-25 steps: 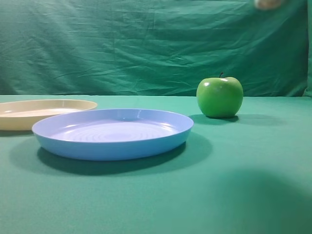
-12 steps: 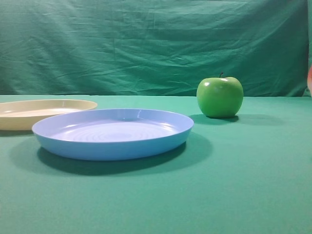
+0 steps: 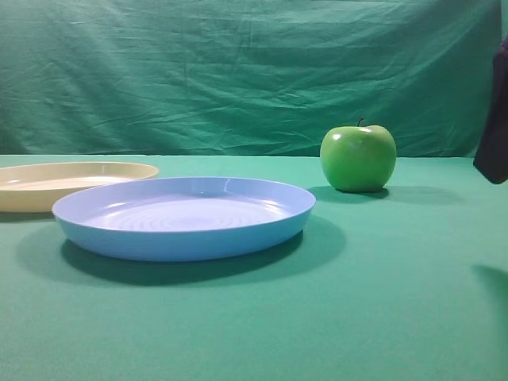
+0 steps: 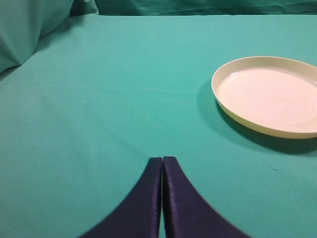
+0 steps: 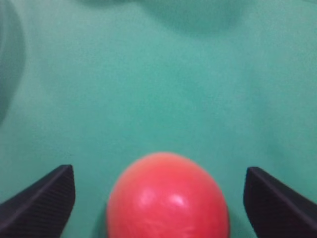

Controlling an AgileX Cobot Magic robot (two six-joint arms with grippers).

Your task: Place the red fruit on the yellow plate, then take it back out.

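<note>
We count two plates, two fruits and two grippers across the three views.

From the exterior high view we see one yellow plate (image 3: 55, 184) at the left edge of the green cloth (image 3: 381, 302), and one light blue plate (image 3: 184, 217) in front of it and to its right, overlapping it in our line of sight; whether they touch we cannot tell. One green apple (image 3: 358, 157) stands upright with its stem up, well apart from the blue plate on the right side. A dark part of the right arm (image 3: 494, 119) shows at the right edge of this view.

In the right wrist view we find the one red fruit (image 5: 167, 197) resting on the cloth, low in the picture. The right gripper (image 5: 158, 198) has its two dark fingers (image 5: 40, 203) spread wide, one on each side of the fruit, with bare cloth showing between each finger and the fruit. So the jaws are released and grip nothing. The fruit lies on the cloth, not on either plate.

In the left wrist view the left gripper (image 4: 162, 163) has its two fingers pressed flat together, clenched on nothing, above bare cloth. The yellow plate (image 4: 223, 96) lies ahead of it and to the right, with nothing on it.
</note>
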